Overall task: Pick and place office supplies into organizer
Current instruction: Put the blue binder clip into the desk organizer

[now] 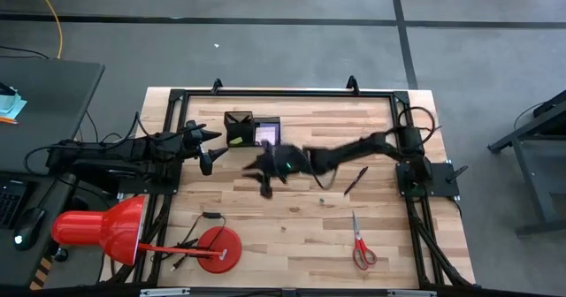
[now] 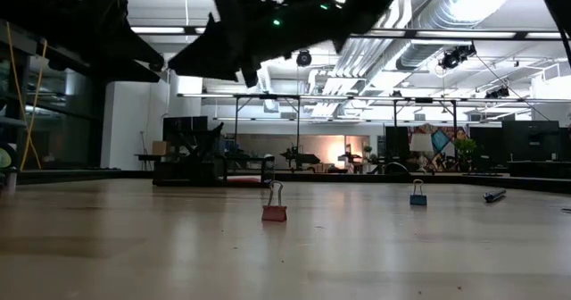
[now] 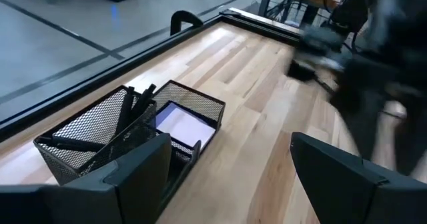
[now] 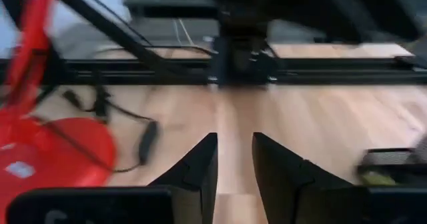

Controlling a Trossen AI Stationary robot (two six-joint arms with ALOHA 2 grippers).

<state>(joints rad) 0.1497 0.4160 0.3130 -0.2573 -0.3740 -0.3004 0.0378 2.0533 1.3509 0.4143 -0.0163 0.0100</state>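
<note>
Red-handled scissors (image 1: 363,247) lying lower right in the high view, well apart from mesh organizer (image 1: 252,130) at upper centre. Stiff, slick blades; best pinched at the pivot. Right gripper (image 4: 234,163) narrowly parted, empty; left gripper (image 3: 227,177) spread wide, empty.

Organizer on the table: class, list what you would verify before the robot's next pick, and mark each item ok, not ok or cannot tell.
1. Organizer upright, with pens and a note pad inside: ok.
2. Right gripper empty, fingers slightly apart: ok.
3. Left gripper open and empty, beside the organizer: ok.
4. Pen lying apart from other things, free to grasp: ok.
5. All supplies stowed: not ok; the pen and the scissors lie on the table.
</note>
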